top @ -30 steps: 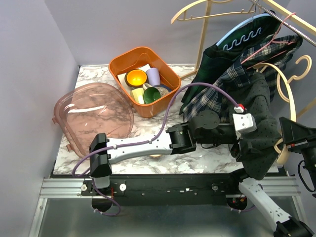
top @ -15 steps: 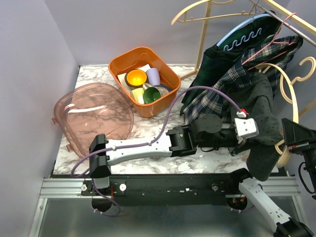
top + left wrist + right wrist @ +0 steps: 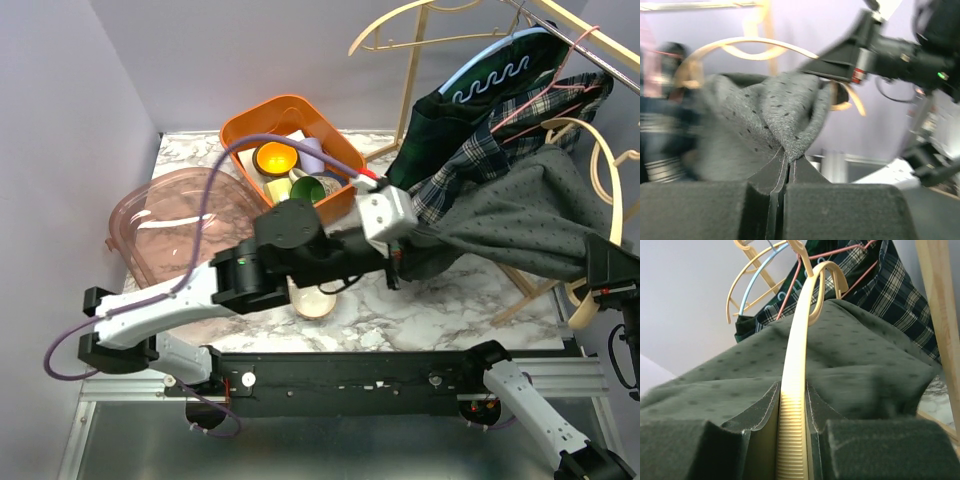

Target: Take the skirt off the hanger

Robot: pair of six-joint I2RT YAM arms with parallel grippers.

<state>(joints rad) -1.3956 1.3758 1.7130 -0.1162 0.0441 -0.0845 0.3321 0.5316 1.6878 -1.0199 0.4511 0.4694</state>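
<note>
My grey dotted skirt (image 3: 520, 225) spreads from the right side toward the table's middle, draped over the cream hanger (image 3: 799, 355). My left gripper (image 3: 785, 167) pinches its hem; my right gripper (image 3: 792, 437) clamps the hanger's ribbed arm.

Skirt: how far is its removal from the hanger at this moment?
Done: the left pincer is shut on the skirt, the right pincer on the cream hanger. In hand: the skirt is stretched sideways between them. Left: it still drapes over the hanger and must come fully off.
</note>
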